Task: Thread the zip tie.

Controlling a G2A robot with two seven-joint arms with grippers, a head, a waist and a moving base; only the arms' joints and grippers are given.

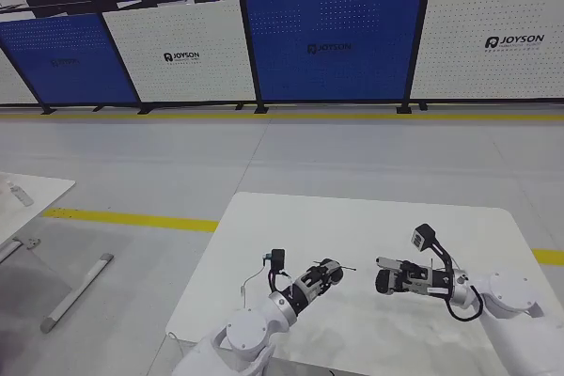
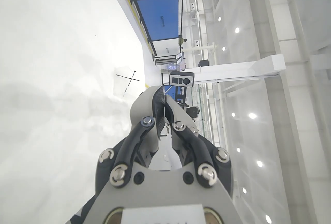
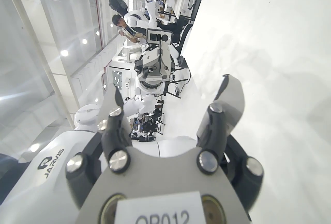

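Closest to my lenses are my own fingers. My right gripper (image 3: 172, 85), grey plates on black links, stands wide open with nothing between the jaws. My left gripper (image 2: 163, 98), of the same make, has its ribbed black pads pressed together, and I see nothing pinched in them. Just ahead of the left tips, the thin black plastic zip tie (image 2: 131, 79) seems to lie on the flat white tabletop (image 2: 51, 28) as two fine strands crossing each other, each with a small knob at one end. Whether that is one tie bent over or two, I cannot tell. From above, the zip tie (image 1: 346, 269) is a dark sliver between my two grippers, just off the left one and apart from the right. I judge it nearly weightless, springy along its length, smooth and apt to skid or flick away. It looks so flat that a pinch from above may miss it. The knobbed head looks like the firmest hold. For threading I would take the tail a little behind its tip, so that it does not buckle.
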